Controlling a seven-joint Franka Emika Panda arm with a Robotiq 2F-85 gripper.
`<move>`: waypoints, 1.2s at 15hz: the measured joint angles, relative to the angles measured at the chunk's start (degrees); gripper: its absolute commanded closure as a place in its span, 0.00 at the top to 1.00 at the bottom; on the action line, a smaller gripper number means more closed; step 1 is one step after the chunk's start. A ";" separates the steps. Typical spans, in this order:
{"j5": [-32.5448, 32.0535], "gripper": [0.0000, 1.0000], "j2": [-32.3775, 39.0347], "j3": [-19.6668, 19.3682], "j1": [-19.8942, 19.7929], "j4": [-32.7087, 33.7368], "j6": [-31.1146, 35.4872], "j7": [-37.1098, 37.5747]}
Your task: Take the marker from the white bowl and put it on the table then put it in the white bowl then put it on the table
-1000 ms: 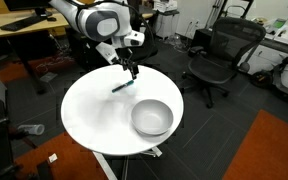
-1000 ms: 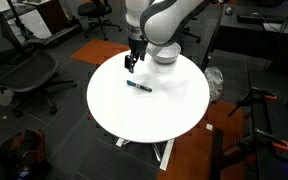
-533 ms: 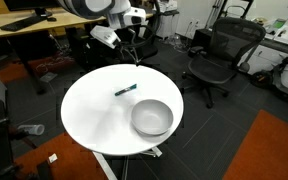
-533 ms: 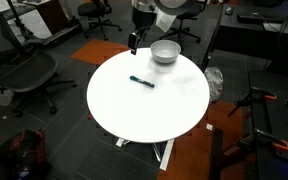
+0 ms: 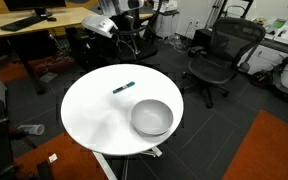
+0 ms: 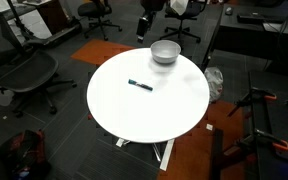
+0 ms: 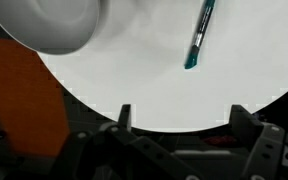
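The marker point(image 5: 124, 88) lies flat on the round white table point(image 5: 94, 120), apart from the white bowl point(image 5: 152, 117). Both exterior views show it, and in an exterior view the marker point(image 6: 139, 85) sits left of the bowl point(image 6: 165, 52), which is near the table's point(image 6: 149, 115) far edge. My gripper point(image 6: 146, 24) is raised well above the table, open and empty. In the wrist view the open fingers point(image 7: 182, 112) frame the table point(image 7: 134, 85) far below, with the marker point(image 7: 197, 35) at upper right and the bowl point(image 7: 49, 25) at upper left. The bowl looks empty.
Black office chairs point(image 5: 216, 60) stand beyond the table, and another chair point(image 6: 24, 70) is beside it. A light-wood desk point(image 5: 34, 25) with a monitor is behind. Orange carpet point(image 5: 274, 150) lies on the dark floor.
The arm has lifted up and back from the table, with the gripper empty. The marker stays where it lay on the table. The bowl has not moved.
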 measured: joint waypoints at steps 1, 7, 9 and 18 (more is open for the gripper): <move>0.07 1.00 -0.27 0.35 -0.08 -0.35 -0.01 -0.48; 0.22 1.00 -0.43 2.17 -0.10 -2.55 -0.08 -1.55; 0.16 1.00 -0.25 2.31 0.06 -3.30 -0.09 -1.52; -0.28 1.00 3.87 2.32 2.04 -4.05 -0.14 0.12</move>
